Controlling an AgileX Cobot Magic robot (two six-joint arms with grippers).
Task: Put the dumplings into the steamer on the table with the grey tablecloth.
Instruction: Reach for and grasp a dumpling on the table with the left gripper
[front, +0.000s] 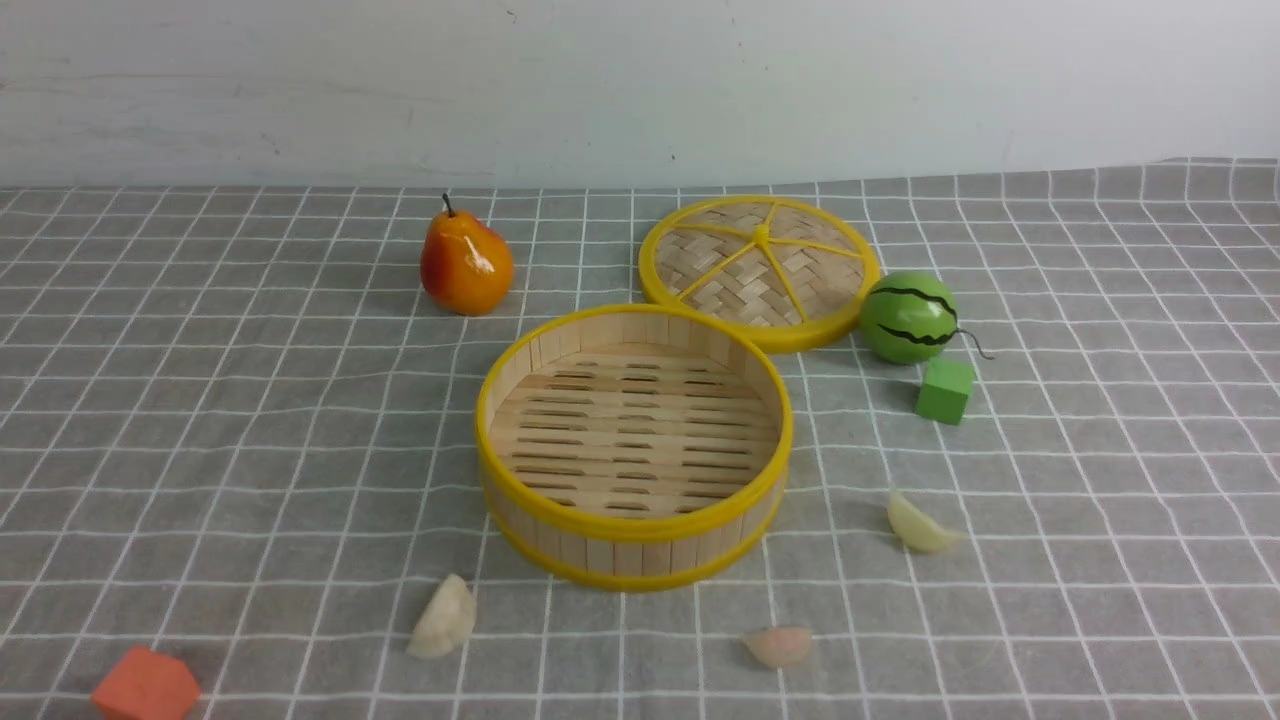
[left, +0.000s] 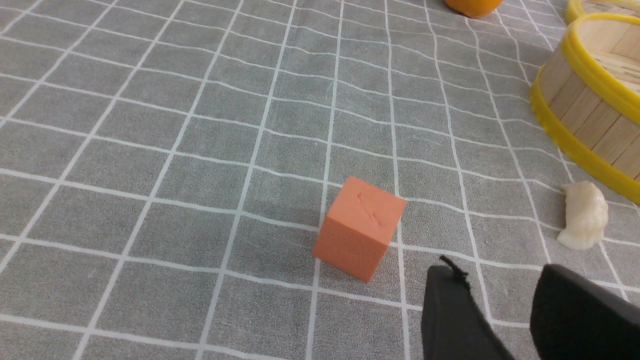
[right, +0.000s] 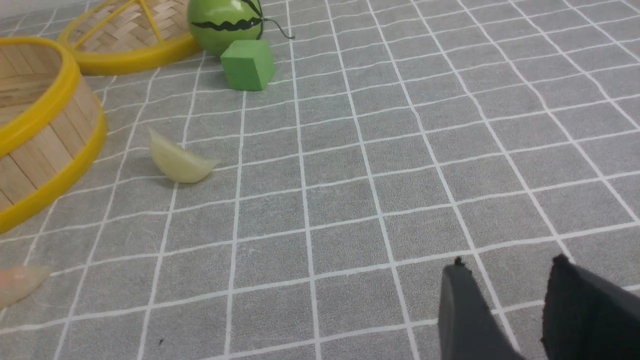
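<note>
Grey tablecloth with a white grid (front: 200, 400) covers the table (front: 1100, 600). Round bamboo steamer with yellow rims (front: 634, 530) sits at centre, its slatted floor bare. None of the three dumplings is in it.

Risks (judged):
- A low carry could clip the steamer wall and shove the basket.
- Fingertips dragged on the cloth could bunch it and shift the dumplings.
- The small, rounded crescents may squirt out of a pinch.

Surroundings: flat woven lid with yellow spokes (front: 760, 270) lies behind the steamer and touches it. An orange-red pear (front: 466, 265) stands back left. A green striped watermelon ball (front: 908, 317) and a green cube (front: 944, 390) stand to the right. An orange cube (front: 146, 687) lies just ahead of the left gripper (left: 497, 280), nearer than its dumpling, so a mistaken grab or a knock is possible.

Dumplings, all on the cloth: off-white dumpling (front: 443, 618) front left, pale pink dumpling (front: 778, 646) front, pale yellow dumpling (front: 920, 524) right.

Left gripper and right gripper (right: 507, 265) both have their jaws moderately apart, with nothing between them.
</note>
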